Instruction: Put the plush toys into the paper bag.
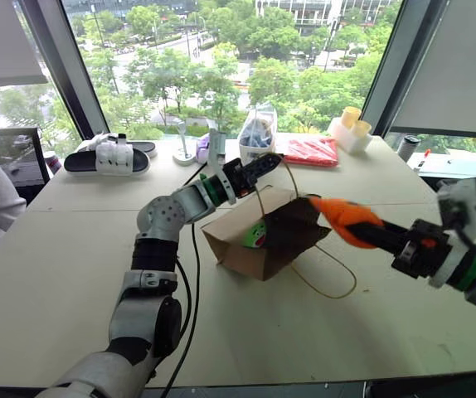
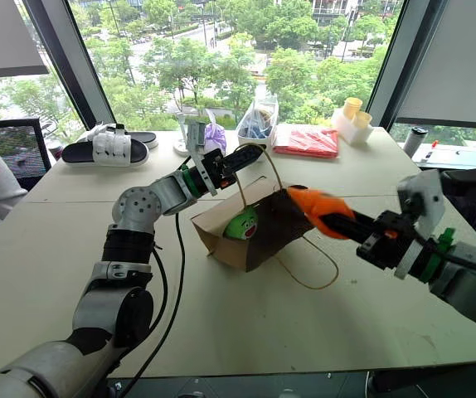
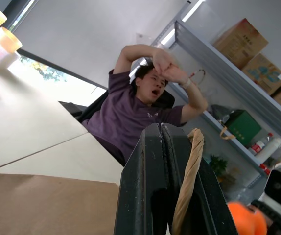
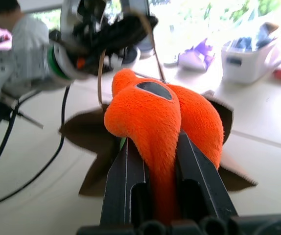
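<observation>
Left eye view: the plain brown kraft paper bag [image 1: 259,240] lies on its side on the pale tabletop [image 1: 80,249], mouth facing the right arm. The left gripper [image 1: 264,166] has its fingers pressed shut on one thin beige loop handle [image 3: 188,181], lifting it so the mouth gapes. The second loop handle [image 1: 329,278] trails flat on the tabletop in front of the mouth.

The bright green plush toy [image 2: 241,224] already sits inside the bag, near the lower lip of the opening. The orange, rounded plush toy [image 1: 347,220] is squeezed between the narrow-set fingers of the right gripper [image 4: 157,176], just beside the mouth on its upper right edge, not yet inside.

Step in hand, as judged: insertion of the second toy. Next move calls for carrying the orange toy further into the opening, past the rim, then letting go, while the left keeps the handle raised.

Possible snags: the floppy upper rim of the bag could catch the toy; the slack handle lies under the approach path.

Surroundings, well apart at the window end: black-and-white sandals [image 1: 109,157], clear plastic bag of items [image 1: 257,133], red packet [image 1: 311,151], small white tray with yellow cups [image 1: 350,128]. A person in a purple shirt [image 3: 140,117] sits beyond the tabletop.
</observation>
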Robot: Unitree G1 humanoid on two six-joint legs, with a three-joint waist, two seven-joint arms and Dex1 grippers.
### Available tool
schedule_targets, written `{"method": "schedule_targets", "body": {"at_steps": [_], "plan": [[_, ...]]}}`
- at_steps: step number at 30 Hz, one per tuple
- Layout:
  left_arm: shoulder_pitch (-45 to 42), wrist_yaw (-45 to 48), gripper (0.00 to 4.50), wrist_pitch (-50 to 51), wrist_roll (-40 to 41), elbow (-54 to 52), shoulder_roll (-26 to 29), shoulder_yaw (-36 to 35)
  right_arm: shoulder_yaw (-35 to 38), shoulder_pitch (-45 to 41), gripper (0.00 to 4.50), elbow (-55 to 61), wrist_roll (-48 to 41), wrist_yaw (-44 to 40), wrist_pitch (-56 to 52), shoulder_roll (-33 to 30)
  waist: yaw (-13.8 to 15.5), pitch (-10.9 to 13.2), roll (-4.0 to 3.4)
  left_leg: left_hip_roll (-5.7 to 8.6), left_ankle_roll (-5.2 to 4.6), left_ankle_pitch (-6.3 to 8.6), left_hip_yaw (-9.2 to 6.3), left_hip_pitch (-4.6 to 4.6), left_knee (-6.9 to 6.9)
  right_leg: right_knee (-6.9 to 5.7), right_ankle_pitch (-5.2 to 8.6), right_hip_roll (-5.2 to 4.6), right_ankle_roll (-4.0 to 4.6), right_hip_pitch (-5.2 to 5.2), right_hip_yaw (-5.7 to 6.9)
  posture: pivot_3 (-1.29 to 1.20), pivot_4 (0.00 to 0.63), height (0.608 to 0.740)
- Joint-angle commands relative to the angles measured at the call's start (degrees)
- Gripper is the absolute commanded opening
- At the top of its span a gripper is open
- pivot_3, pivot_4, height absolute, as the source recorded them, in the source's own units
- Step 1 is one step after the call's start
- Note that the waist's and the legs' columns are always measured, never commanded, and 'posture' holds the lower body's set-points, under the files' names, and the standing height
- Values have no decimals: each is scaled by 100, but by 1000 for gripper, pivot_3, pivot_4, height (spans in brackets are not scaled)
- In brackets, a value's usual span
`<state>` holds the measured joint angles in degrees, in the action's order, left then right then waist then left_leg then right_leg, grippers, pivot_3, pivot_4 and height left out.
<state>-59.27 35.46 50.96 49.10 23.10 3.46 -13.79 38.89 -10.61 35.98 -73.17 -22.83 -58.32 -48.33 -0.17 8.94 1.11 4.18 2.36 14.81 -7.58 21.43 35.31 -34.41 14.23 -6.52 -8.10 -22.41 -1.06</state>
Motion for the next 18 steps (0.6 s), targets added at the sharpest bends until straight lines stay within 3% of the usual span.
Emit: {"method": "schedule_targets", "body": {"at_steps": [1,7,13,18], "plan": [[-137,111,0,-47,-3,-63,11,27,184,-140,9,-12,-397,354,326,-50,14,0,0,0,-1,0,0,0,0,1,0,0,0,0,0,0,150,740],[-32,145,0,13,11,-180,-63,93,-426,-752,9,-370,417,816,946,57,63,-1,-1,0,-1,0,7,-1,4,1,0,0,0,0,-3,0,150,740],[7,98,0,-4,39,-231,-57,76,-469,-225,9,-82,-485,556,580,-213,94,0,0,0,-2,1,0,6,-1,8,0,0,0,-2,-1,0,150,740],[-12,51,0,-10,80,-198,-87,24,-446,112,9,-69,-580,464,690,-211,92,0,0,1,-8,5,3,5,3,10,0,-2,0,1,-1,0,150,740]]}}
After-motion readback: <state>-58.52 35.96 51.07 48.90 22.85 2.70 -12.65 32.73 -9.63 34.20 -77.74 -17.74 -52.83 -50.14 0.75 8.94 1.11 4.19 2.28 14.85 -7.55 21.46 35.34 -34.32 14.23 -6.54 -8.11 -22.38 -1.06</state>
